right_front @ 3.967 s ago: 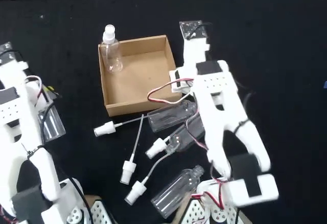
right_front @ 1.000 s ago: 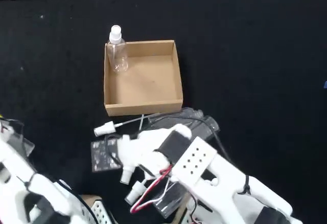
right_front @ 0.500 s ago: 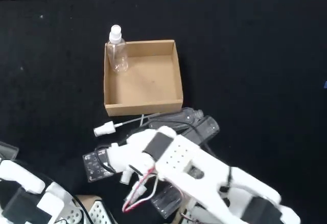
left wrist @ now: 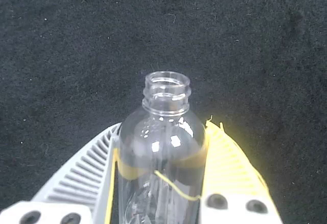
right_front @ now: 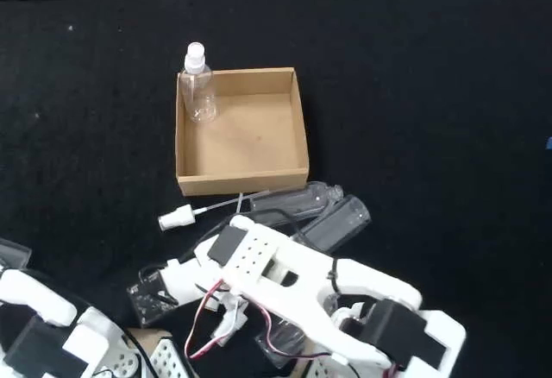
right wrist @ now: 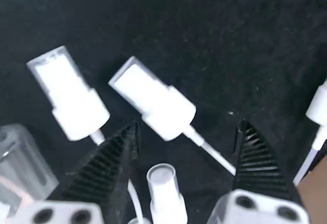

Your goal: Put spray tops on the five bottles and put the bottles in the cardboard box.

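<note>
My left gripper [left wrist: 163, 132] is shut on a clear, topless bottle [left wrist: 163, 152], neck pointing away over black cloth. My right gripper [right wrist: 188, 128] is open just above loose white spray tops: one [right wrist: 156, 104] lies across the gap beyond the fingertips, another [right wrist: 71, 101] sits beside it, and a third [right wrist: 166, 188] stands between the jaws. In the high view the right gripper [right_front: 153, 296] is low at the near middle. The cardboard box [right_front: 297, 128] holds one capped bottle [right_front: 198, 89] in its far-left corner. Two topless bottles [right_front: 306, 198] [right_front: 341, 221] lie in front of the box.
A spray top [right_front: 177, 218] with a long tube lies left of the bottles, in front of the box. The right arm [right_front: 285, 274] covers the near middle of the table. The left arm [right_front: 34, 309] sits at the near-left corner. Black cloth stretches bare to the right.
The right arm swung from beside the box to the near middle and came down over the loose spray tops. The left arm drew back toward the near-left corner. The box shifted slightly right.
</note>
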